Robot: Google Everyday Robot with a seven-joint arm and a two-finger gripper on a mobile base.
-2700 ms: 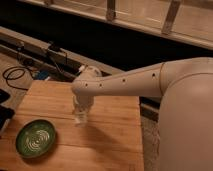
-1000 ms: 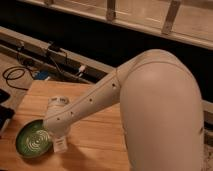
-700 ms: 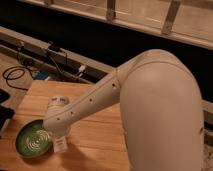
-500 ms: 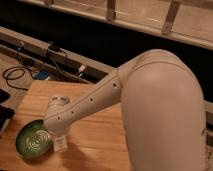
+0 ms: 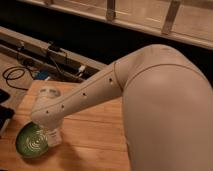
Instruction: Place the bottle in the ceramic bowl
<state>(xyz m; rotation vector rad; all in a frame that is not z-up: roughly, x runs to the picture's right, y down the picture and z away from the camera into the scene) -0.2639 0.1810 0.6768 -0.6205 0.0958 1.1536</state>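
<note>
The green ceramic bowl with pale spiral rings sits at the front left corner of the wooden table. My white arm reaches down from the right. Its gripper hangs under the wrist at the bowl's right rim. The gripper is shut on the small whitish bottle, which stays upright just over the rim. The wrist hides the bottle's top and the fingers.
Black cables and a dark rail run behind the table's far edge. A dark object sits at the left edge. My bulky arm shell covers the right side of the view.
Since 2.7 s ago the arm has swung left from the table's middle to the bowl's right rim, carrying the bottle. It is moving now.
</note>
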